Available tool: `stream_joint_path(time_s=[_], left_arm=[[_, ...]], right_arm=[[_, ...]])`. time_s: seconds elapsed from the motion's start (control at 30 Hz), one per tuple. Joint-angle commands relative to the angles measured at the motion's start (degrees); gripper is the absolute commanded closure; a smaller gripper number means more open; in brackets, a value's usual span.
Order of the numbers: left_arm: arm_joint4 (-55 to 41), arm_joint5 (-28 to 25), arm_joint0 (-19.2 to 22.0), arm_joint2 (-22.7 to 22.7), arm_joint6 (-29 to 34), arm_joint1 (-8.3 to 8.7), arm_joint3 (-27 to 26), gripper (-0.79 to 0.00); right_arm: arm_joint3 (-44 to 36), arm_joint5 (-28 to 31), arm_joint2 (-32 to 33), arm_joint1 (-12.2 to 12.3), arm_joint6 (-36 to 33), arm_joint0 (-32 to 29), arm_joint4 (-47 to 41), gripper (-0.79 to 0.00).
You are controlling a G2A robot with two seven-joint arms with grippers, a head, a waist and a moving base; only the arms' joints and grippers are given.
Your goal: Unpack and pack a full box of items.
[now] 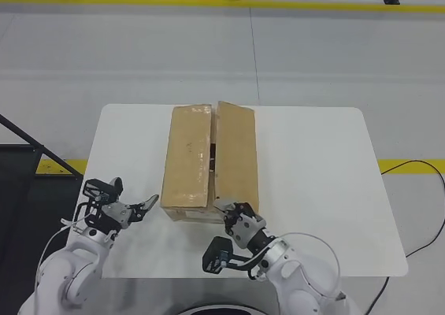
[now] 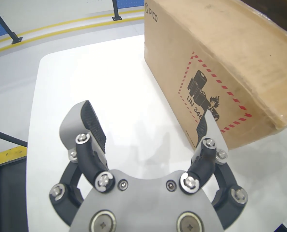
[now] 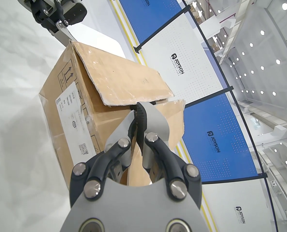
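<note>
A long brown cardboard box (image 1: 198, 161) lies on the white table (image 1: 317, 165), its top flaps partly lifted. My right gripper (image 1: 230, 211) is at the box's near end, shut on the edge of the right-hand flap (image 1: 238, 150); in the right wrist view the fingertips (image 3: 143, 112) pinch that cardboard flap (image 3: 172, 114). My left gripper (image 1: 139, 206) stands open just off the box's near left corner. In the left wrist view this gripper (image 2: 146, 113) has nothing between its fingers, and one fingertip (image 2: 207, 121) sits close against the box side (image 2: 218, 56).
Bare table (image 2: 85, 73) stretches to the left of the box, with more (image 1: 317, 228) on its right. A black frame (image 1: 9, 130) stands beyond the table's left edge. The left gripper (image 3: 61, 26) shows past the box's near left corner in the right wrist view.
</note>
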State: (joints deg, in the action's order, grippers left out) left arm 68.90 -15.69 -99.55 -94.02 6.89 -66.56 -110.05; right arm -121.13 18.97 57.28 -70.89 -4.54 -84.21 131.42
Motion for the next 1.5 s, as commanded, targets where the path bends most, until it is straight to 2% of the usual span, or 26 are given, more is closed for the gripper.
stream_joint_path(time_s=[0.0,0.1,0.13,0.2,0.23,0.27,0.3,0.9,1.2,1.47], left_arm=[[0.48,-0.76,-0.19,0.29,-0.04,0.03,-0.08,-0.785],[0.74,-1.18,-0.44,0.64,-0.33,0.03,-0.14,-0.785],[0.87,-1.26,-0.49,0.75,-0.36,0.03,-0.16,-0.785],[1.01,-1.35,-0.57,1.04,-0.4,0.02,-0.2,-0.785],[1.04,-1.36,-0.59,1.19,-0.43,0.01,-0.24,-0.785],[1.05,-1.4,-0.62,1.39,-0.47,0.0,-0.26,-0.785],[1.1,-1.49,-0.65,1.61,-0.52,-0.01,-0.32,-0.785],[1.67,-3.12,-0.46,6.04,-2.33,-0.25,-0.66,-0.785],[3.61,-4.96,0.9,8.71,-2.41,-0.25,-0.55,-0.785],[4.33,-6.52,1.75,10.3,-2.14,-0.19,-0.68,-0.785]], right_arm=[[-0.42,0.26,0.29,0.14,0.53,-0.58,0.22,0.0],[-1.01,0.46,0.64,0.33,1.15,-1.45,0.51,0.0],[-1.21,0.43,0.74,0.38,1.33,-1.73,0.59,-0.099],[-1.56,0.45,0.99,0.49,1.68,-2.27,0.65,-0.502],[-1.76,0.4,1.15,0.54,1.83,-2.53,0.69,-0.677],[-1.97,0.28,1.29,0.6,2.0,-2.84,0.7,-0.757],[-2.27,0.08,1.41,0.65,2.36,-3.2,0.53,-0.785],[-6.39,-3.74,6.75,2.07,13.49,-9.83,-3.7,-0.785],[-6.78,-4.37,7.95,2.39,13.25,-10.92,-4.17,-0.785],[-7.15,-6.86,9.29,2.34,10.38,-11.5,-6.36,-0.785]])
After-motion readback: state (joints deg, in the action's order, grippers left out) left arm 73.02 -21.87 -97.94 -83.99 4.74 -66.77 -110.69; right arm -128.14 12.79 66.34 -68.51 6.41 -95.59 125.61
